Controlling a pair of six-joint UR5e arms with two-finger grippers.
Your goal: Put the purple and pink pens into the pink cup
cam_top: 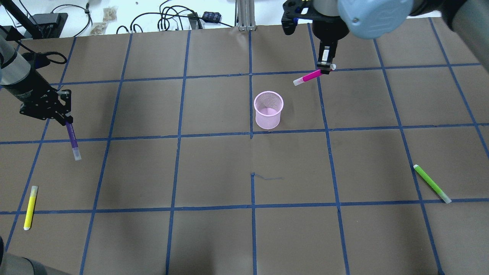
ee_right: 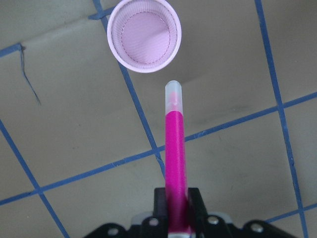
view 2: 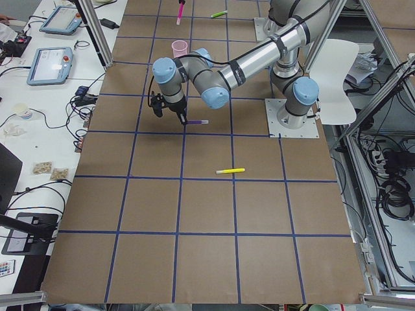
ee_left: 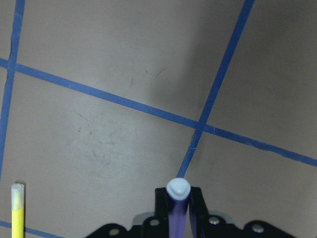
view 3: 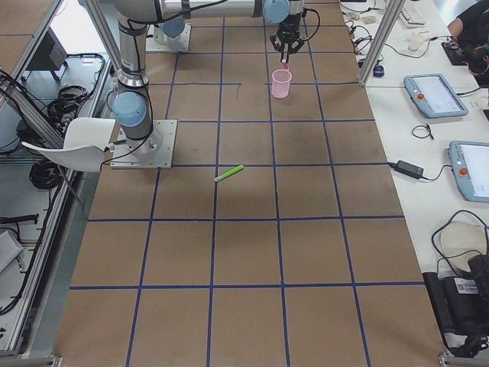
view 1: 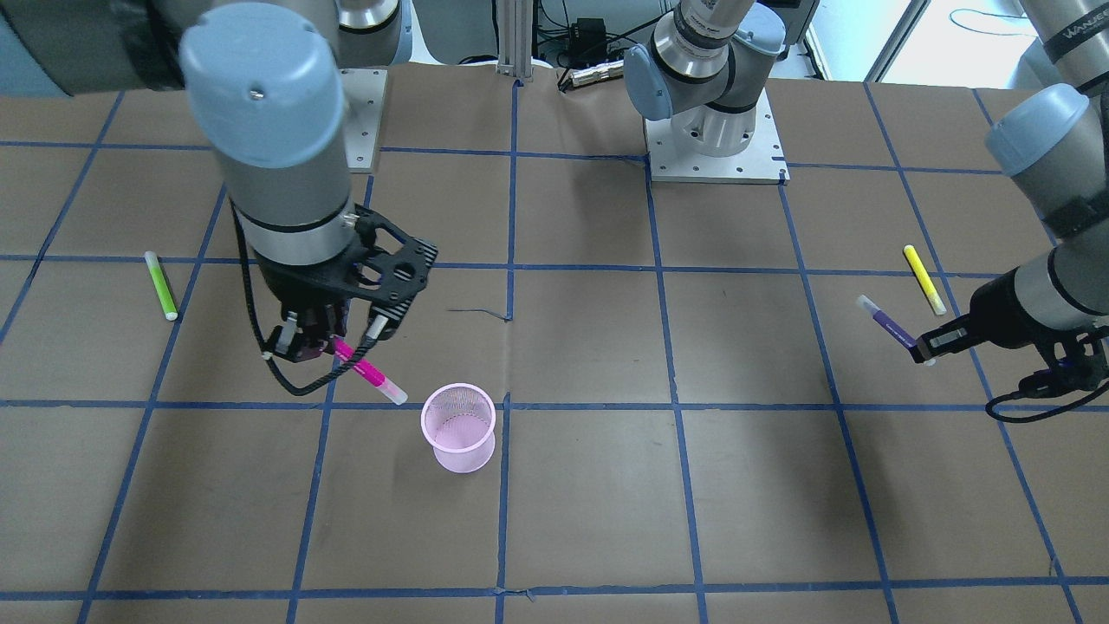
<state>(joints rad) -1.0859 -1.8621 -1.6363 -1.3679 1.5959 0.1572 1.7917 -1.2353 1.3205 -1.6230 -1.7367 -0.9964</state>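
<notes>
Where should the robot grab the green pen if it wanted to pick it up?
Probably the middle of the green pen, coming straight down from above. It lies flat and slanted on the table, long and thin, so the grip should close across its narrow barrel, turned crosswise to its length.

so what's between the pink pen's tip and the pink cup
Nothing: in the right wrist view only bare brown table shows between the clear tip of the pink pen and the rim of the pink cup. The overhead view shows the same gap.

brown, blue-taped table (cam_top: 214, 172): pink cup (cam_top: 268, 110), yellow pen (cam_top: 30, 207) and green pen (cam_top: 432, 183), well apart
</notes>
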